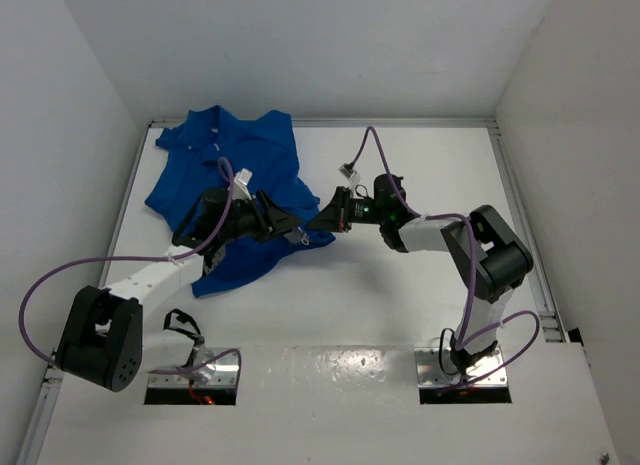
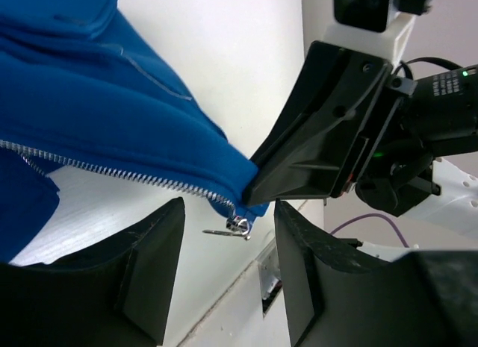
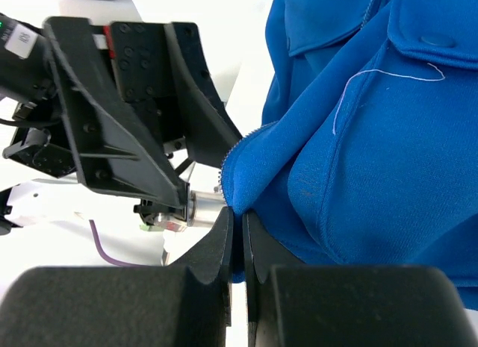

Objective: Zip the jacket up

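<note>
From the near edge of the white worktop (image 1: 420, 295), a loose purple cable (image 1: 60, 271) trails up the left arm to the left tool (image 2: 228, 231), which stands released, its black fingers (image 2: 149, 257) apart on either side of the small silver zipper pull (image 2: 237, 226) without touching it. Just beyond, the right tool (image 3: 237, 227) is clenched on the hem corner beside that pull, its black body crowding the gap. The royal-blue soft fabric jacket (image 1: 225, 160) lies crumpled from there towards the far left corner

Lab: white-walled robot enclosure (image 1: 330, 45)
</note>
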`<state>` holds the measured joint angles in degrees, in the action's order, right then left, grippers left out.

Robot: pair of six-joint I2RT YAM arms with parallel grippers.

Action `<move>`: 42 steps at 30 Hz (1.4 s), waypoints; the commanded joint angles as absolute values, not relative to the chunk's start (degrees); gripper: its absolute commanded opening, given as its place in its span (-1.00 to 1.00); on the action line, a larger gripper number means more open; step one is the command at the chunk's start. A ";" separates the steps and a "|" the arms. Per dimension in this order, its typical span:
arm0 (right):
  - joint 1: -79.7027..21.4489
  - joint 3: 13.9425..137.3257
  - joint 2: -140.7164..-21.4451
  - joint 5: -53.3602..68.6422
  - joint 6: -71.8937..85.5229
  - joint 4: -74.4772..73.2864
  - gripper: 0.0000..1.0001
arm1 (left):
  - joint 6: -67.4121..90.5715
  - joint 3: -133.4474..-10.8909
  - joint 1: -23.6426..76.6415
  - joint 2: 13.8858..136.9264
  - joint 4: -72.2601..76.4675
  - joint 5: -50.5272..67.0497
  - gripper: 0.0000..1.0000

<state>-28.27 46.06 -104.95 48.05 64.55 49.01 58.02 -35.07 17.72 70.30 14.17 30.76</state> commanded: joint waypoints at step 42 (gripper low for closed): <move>-30.32 47.28 -104.32 55.72 62.22 51.75 -0.36 | 51.07 -44.03 18.81 81.47 26.10 41.47 -1.00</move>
